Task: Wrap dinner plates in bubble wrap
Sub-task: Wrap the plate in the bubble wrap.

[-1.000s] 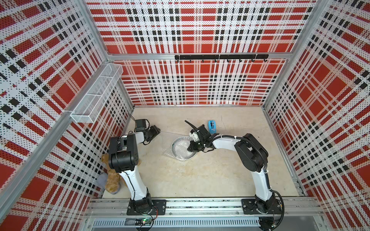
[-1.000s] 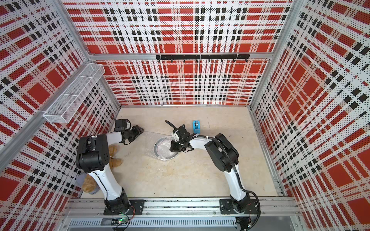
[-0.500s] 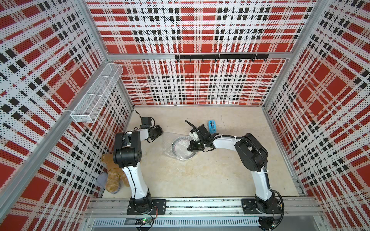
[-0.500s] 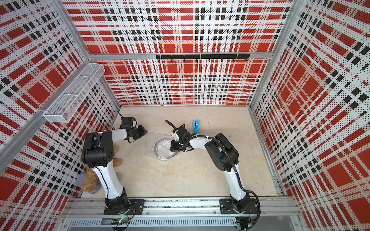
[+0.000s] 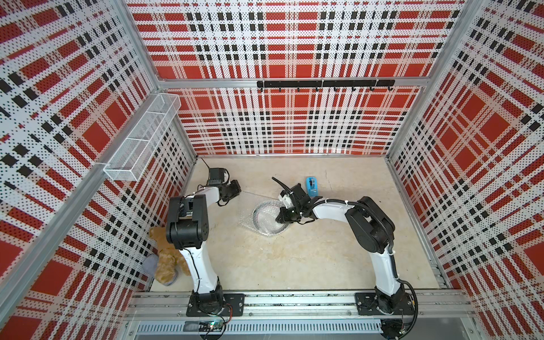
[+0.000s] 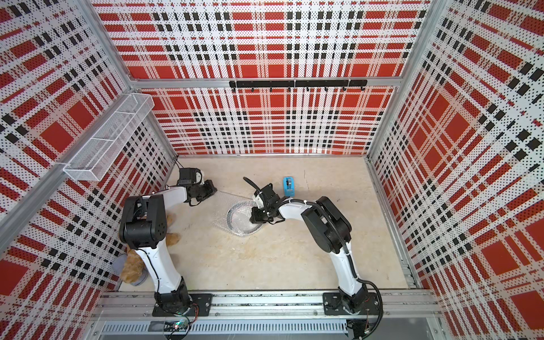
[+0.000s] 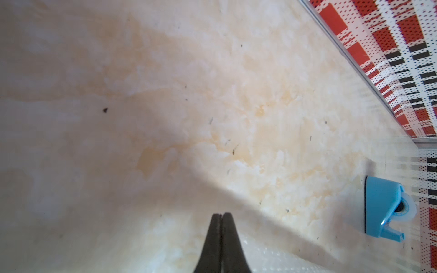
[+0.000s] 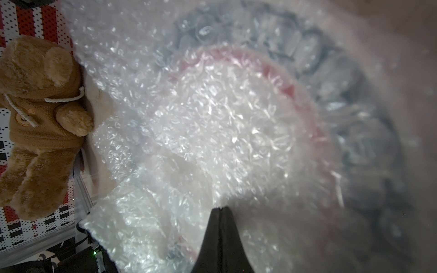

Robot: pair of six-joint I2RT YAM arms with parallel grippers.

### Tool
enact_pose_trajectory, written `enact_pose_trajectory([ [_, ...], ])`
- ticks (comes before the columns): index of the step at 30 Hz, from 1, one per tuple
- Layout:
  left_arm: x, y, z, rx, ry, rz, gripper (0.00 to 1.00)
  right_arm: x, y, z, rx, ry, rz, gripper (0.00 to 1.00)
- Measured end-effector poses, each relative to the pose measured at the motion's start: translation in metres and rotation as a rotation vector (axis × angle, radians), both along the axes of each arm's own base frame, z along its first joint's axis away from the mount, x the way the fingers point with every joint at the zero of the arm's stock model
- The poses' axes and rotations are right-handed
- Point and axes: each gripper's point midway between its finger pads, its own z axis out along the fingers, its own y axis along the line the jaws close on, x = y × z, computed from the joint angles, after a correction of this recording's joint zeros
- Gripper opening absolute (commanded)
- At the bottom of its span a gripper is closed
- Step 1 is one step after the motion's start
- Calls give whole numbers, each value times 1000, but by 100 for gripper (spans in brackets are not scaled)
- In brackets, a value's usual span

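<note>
Right wrist: your right gripper (image 8: 220, 208) is closed, tips over the transparent bubble-textured plastic sheet (image 8: 146, 99).
Left wrist: your left gripper (image 7: 221, 214) is closed beside the sheet's edge.
Plate: the round white dark-rimmed dinner plate (image 5: 265, 220) lies under that sheet.

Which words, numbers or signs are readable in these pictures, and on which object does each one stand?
None can be read.
The plate has dark rim markings under the bubble wrap: too blurred to read.
The blue tape dispenser shows no label.
</note>
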Motion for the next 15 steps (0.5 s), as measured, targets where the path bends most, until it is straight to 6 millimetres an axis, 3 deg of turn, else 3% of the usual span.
enact_pose_trajectory([
  [7, -33, -57, 45, 29, -137, -90, 0, 0, 0, 0, 0, -1, 0, 0],
  [10, -47, -81, 49, 19, -166, -127, 0, 0, 0, 1, 1, -1, 0, 0],
  [15, -67, -104, 53, 0, -187, -159, 0, 0, 0, 1, 1, -1, 0, 0],
])
